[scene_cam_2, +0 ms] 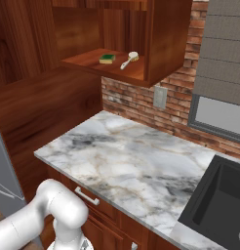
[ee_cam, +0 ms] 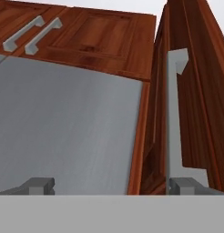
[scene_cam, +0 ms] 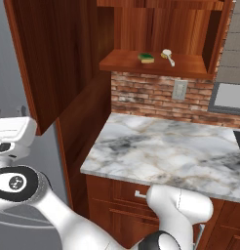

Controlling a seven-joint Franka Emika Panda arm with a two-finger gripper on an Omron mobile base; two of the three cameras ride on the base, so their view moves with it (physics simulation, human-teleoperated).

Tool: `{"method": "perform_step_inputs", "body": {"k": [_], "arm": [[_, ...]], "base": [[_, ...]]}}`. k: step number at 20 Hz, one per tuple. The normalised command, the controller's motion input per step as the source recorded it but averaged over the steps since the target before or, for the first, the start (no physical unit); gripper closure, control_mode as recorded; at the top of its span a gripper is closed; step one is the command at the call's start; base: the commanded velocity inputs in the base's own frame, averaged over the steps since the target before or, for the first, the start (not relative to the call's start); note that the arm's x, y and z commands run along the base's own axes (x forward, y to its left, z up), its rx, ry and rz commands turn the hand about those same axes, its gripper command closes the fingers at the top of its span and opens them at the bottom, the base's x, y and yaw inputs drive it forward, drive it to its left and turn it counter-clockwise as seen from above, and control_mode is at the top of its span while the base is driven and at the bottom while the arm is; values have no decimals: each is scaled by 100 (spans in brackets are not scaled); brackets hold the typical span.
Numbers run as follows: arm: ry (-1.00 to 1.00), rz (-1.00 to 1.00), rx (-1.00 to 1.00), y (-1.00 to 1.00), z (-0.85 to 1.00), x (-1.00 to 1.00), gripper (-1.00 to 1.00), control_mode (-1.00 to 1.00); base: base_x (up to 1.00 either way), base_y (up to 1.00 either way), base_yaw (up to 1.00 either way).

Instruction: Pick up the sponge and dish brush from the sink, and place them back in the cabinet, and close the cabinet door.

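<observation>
One sponge (scene_cam: 146,58) and one dish brush (scene_cam: 168,56) sit on one shelf (scene_cam: 141,66); one sink (scene_cam_2: 217,205), one wall outlet (scene_cam: 179,90).

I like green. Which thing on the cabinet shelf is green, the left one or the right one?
The left one: the sponge, a small flat block with a green top. The dish brush to its right is cream, with a round head and a thin handle.

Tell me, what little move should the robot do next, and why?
Probably push the door shut. The sponge and brush already lie on the cabinet shelf, and the door hangs wide open. In the hand view the open gripper faces the door's silver handle, which sits by one fingertip, so easing sideways against that door looks like the fitting small move.
</observation>
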Motion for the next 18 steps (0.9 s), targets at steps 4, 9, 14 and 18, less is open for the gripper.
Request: {"method": "perform_step_inputs", "body": {"k": [4,9,14,18], "arm": [[0,0,0,0,-1,13,-100,-100],[-1,0,4,-24,0,2,-100,-100],[-1,0,9,-50,0,0,-100,-100],[-1,0,9,-49,0,2,-100,-100]], "base": [[0,0,0],[0,0,0],[0,0,0],[0,0,0]]}}
